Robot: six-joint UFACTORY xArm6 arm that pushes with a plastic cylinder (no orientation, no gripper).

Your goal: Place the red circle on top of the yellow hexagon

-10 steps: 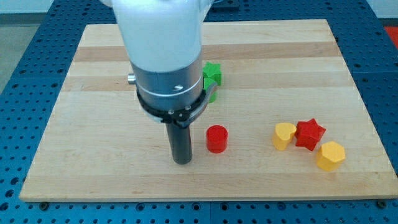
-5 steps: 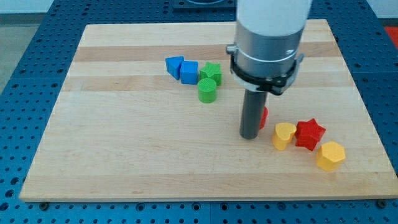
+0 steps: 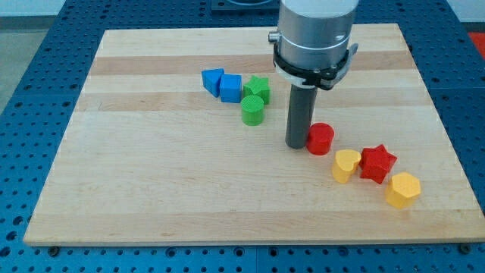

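Note:
The red circle (image 3: 320, 139) lies on the board right of centre. My tip (image 3: 296, 144) rests on the board just to the left of it, touching or nearly touching its side. The yellow hexagon (image 3: 402, 189) lies lower right, near the view's bottom right. Between them sit a yellow heart-like block (image 3: 346, 164) and a red star (image 3: 377, 163), which adjoin each other; the star also touches the hexagon.
A blue triangle-like block (image 3: 213, 80), a blue cube (image 3: 230, 87), a green star (image 3: 258, 89) and a green cylinder (image 3: 252, 111) cluster upper centre, left of my rod. The wooden board (image 3: 151, 189) sits on a blue perforated table.
My tip swept from the board's left-centre to the right, then drew back slightly up and left. The red circle moved right and up and is now close to the yellow heart.

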